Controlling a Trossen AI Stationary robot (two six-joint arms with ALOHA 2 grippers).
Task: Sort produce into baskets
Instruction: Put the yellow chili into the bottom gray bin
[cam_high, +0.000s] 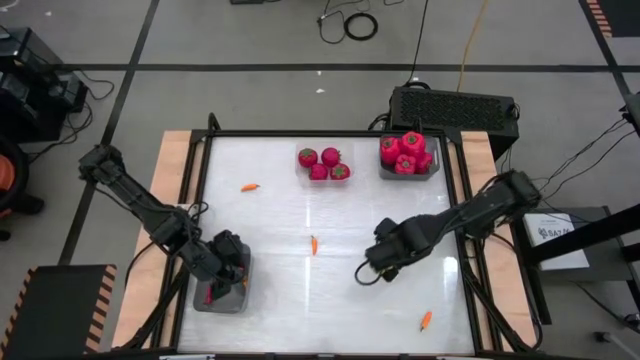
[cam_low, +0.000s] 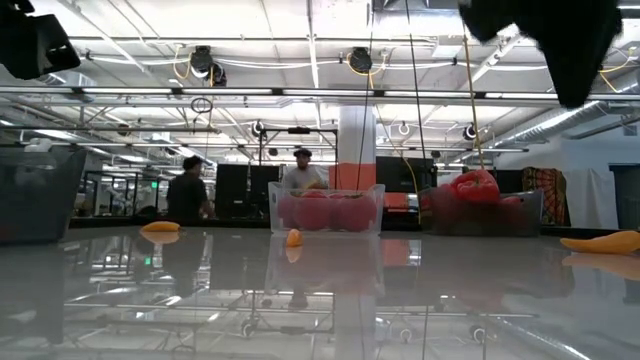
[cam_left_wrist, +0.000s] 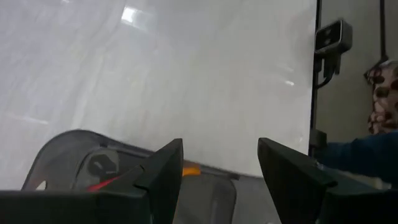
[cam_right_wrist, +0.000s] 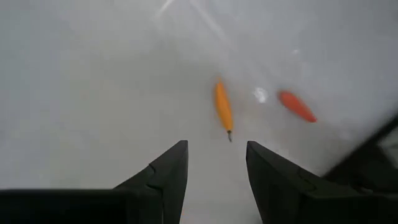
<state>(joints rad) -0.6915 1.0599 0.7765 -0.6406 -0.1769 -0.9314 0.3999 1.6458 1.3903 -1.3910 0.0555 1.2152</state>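
Red tomato-like fruits fill two trays at the table's far side, one near the middle (cam_high: 322, 164) and one at the far right (cam_high: 408, 156). A third grey tray (cam_high: 222, 292) stands at the near left and holds a red piece (cam_left_wrist: 102, 182) and an orange piece (cam_left_wrist: 190, 169). Orange peppers lie loose on the table at the far left (cam_high: 250, 187), in the middle (cam_high: 313, 244) and at the near right (cam_high: 426, 320). My left gripper (cam_left_wrist: 221, 146) is open and empty above the near-left tray. My right gripper (cam_right_wrist: 217, 146) is open and empty, right of the middle pepper (cam_right_wrist: 222, 107).
A black box (cam_high: 452, 106) stands beyond the table's far right corner. A small camera (cam_left_wrist: 329, 37) sits at the table's edge. In the low view, people (cam_low: 300, 175) stand in the room behind. Bare table lies between the trays and the grippers.
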